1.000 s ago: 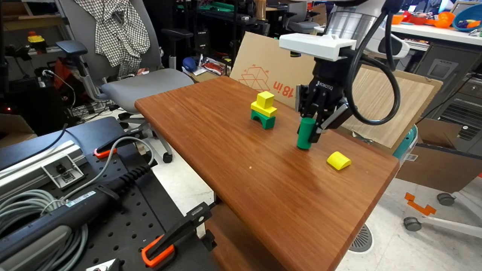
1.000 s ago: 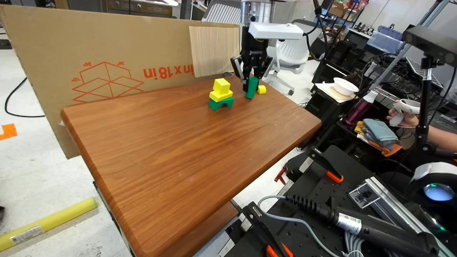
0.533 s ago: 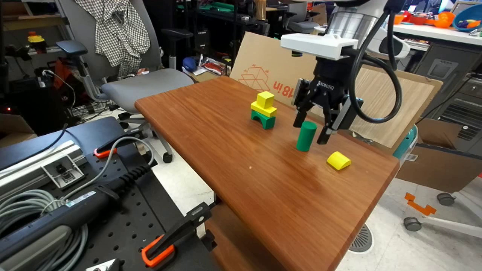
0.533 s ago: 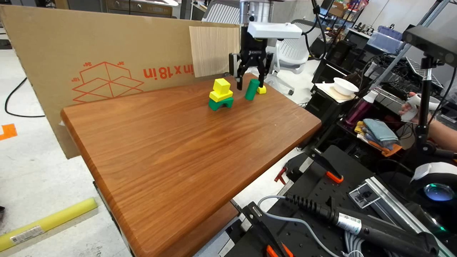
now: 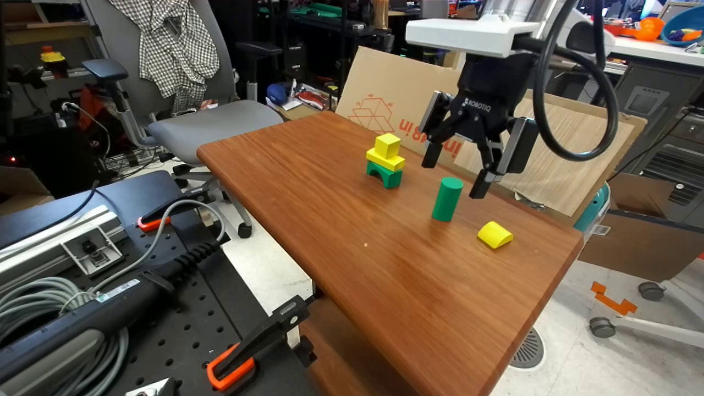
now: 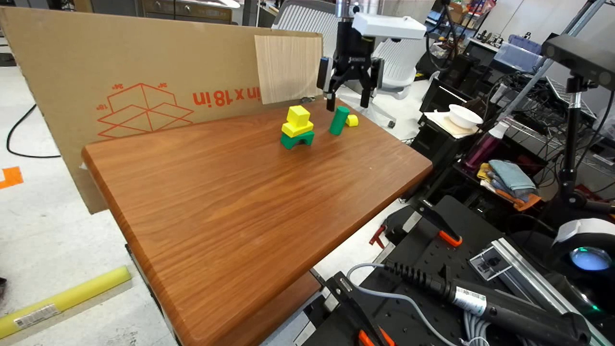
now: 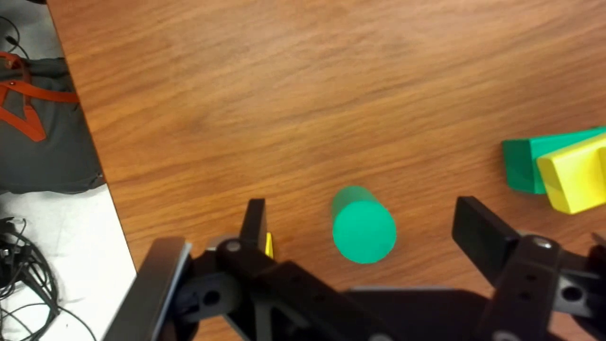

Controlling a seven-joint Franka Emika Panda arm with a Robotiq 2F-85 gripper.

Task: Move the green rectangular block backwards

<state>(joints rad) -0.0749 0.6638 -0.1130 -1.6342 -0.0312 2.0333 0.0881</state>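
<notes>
Freely standing, green cylindrical block (image 7: 363,232), upright between widely parted fingers (image 7: 483,237) in wrist view, touching neither

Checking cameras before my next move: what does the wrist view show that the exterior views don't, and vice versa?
Only the wrist view: a look down between the open fingers, the wooden table showing between each and the green cylinder.
Only the exterior views: the whole gripper side-on, the cardboard panel, and the full stack, cut off in the wrist view.
Both: the green cylinder on the table, apart from the fingers; part of the stack; and the yellow half-round block, a sliver in the wrist view.
</notes>
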